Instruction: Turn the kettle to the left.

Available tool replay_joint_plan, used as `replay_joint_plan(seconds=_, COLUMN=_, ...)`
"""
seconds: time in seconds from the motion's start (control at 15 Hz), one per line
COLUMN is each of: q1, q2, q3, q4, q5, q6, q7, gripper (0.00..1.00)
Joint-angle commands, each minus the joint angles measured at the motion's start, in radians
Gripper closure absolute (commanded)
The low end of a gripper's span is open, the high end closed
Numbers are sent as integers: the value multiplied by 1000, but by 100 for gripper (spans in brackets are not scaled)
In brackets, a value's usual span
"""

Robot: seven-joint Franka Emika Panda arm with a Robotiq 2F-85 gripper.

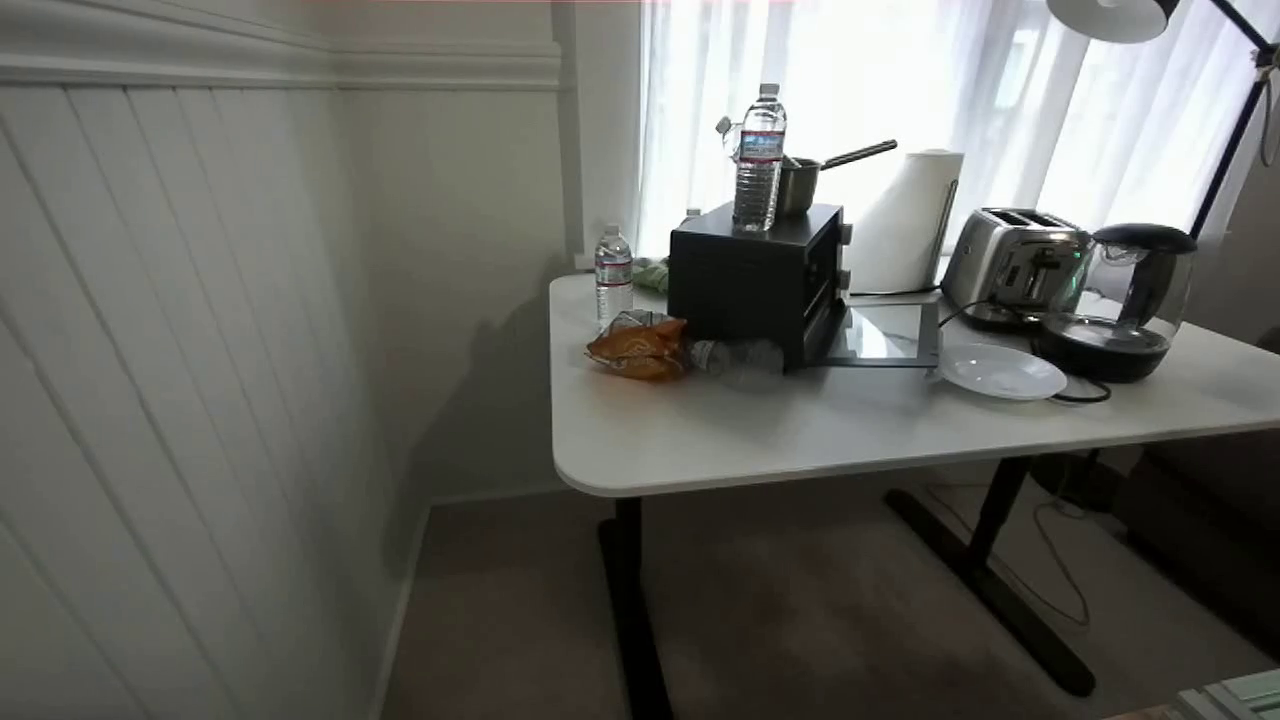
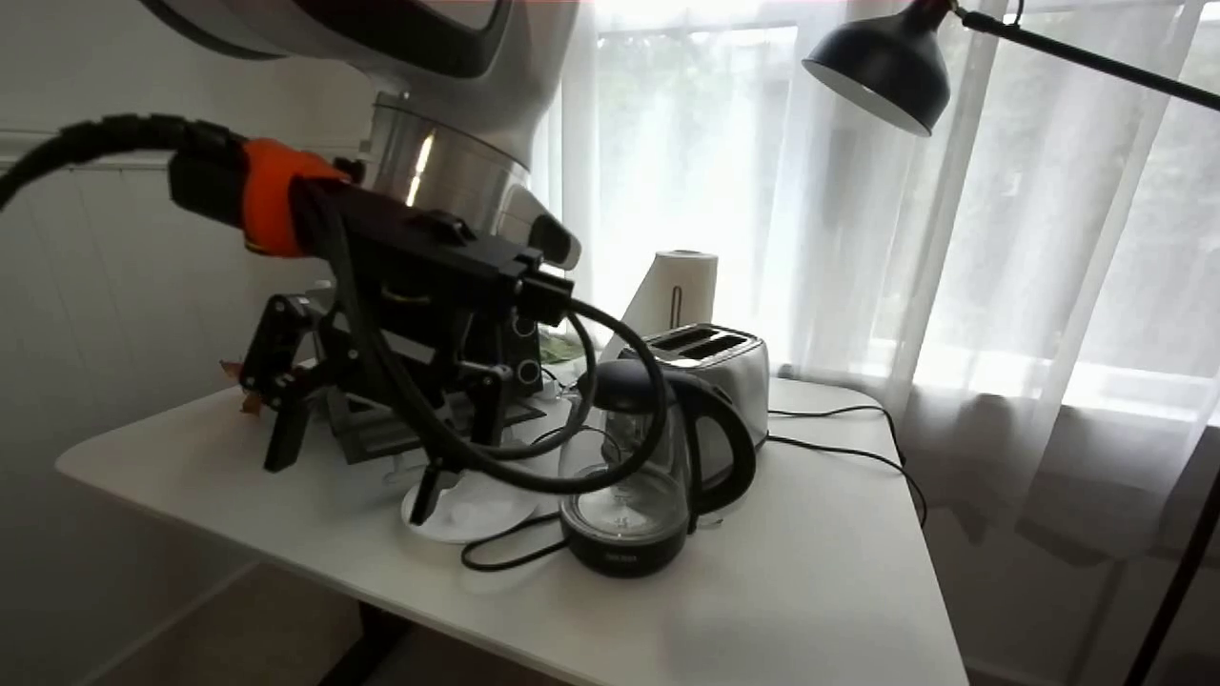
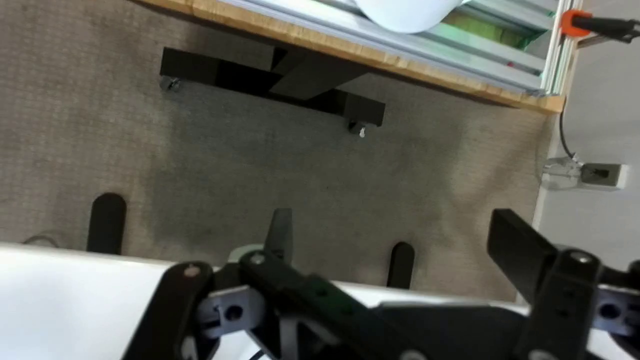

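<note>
Kettle (image 2: pixel 624 514) sitting right of the jaws in an exterior view
They're hanging apart; the handle (image 2: pixel 742 457) is pointing away.

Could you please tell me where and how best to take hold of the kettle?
I would grip the kettle by the outer bar of its black loop handle, coming from the handle side, away from the plate. It stands upright, the loop is slimmer than the rounded body, and its opening should admit one finger.

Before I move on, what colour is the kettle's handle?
Black; the handle shows best in an exterior view, seen side-on as a loop.
</note>
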Motion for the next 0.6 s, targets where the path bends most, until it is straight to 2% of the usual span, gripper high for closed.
replay_joint_plan(seconds=0.0, q1=-26, q2=50, q3=12, q4=71, q5=-10, q6=158, q7=16, gripper=0)
replay_joint_plan(seconds=0.53, q1=-41, q2=212, q3=5, q4=220, q5=-7, q6=570, q7=16, gripper=0)
